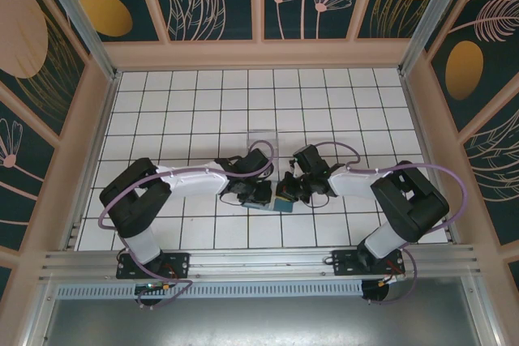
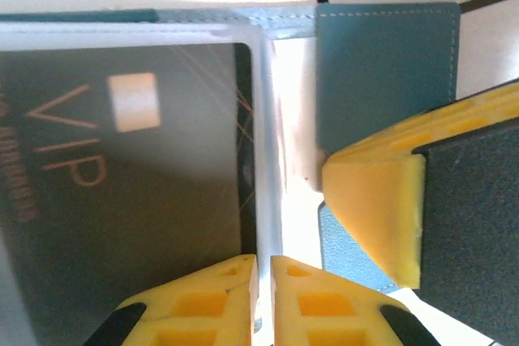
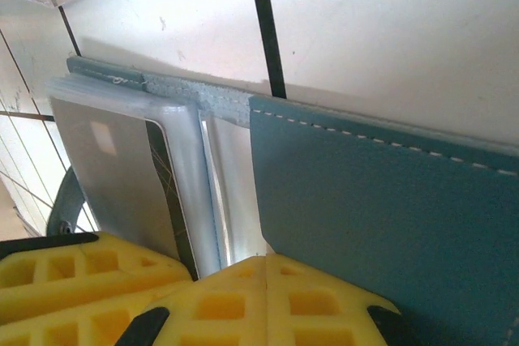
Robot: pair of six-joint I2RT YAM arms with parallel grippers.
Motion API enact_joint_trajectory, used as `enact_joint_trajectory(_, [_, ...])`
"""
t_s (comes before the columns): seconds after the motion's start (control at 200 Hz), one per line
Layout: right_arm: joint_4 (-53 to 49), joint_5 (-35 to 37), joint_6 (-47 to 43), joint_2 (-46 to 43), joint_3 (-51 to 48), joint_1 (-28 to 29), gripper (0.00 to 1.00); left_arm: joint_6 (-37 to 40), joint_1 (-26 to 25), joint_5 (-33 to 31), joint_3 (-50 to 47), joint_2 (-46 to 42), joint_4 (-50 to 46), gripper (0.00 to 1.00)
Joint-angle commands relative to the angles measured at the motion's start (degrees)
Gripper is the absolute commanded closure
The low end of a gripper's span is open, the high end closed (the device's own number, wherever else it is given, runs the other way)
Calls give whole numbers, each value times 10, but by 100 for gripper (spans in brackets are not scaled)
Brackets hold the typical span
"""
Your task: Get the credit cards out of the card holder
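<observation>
Left wrist camera, over the opened card holder [image 2: 381, 70].

**Desk:** How far along are you?

**Operator:** Early, I'd judge. The credit cards [image 3: 101, 164], a dark VIP card [image 2: 146, 200] on top, lie on the holder's half nearer my left arm, and none is clear of it. My left gripper [image 2: 263, 269] is pinched to a slit on the stack's inner edge.

**Desk:** And the right?

**Operator:** My right gripper [image 3: 266, 269] is fully closed and empty, its tips bearing on the holder's other flap. Every card is yet to be pulled.
</observation>
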Motion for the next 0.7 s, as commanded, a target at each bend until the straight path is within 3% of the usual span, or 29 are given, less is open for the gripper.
enact_joint_trajectory(0.0, [-39,19,-10,15,-3,-5,98,14,25,-52,-4,-31,-48,86])
enact_joint_trajectory(0.44, [-49,25,-13,8,0,-5,98,44,68,-75,-18,-48,-71,85])
enact_joint_trajectory(0.696, [-33,18,-8,10,-5,-2,97,47,72,-39,-50,-64,-30,79])
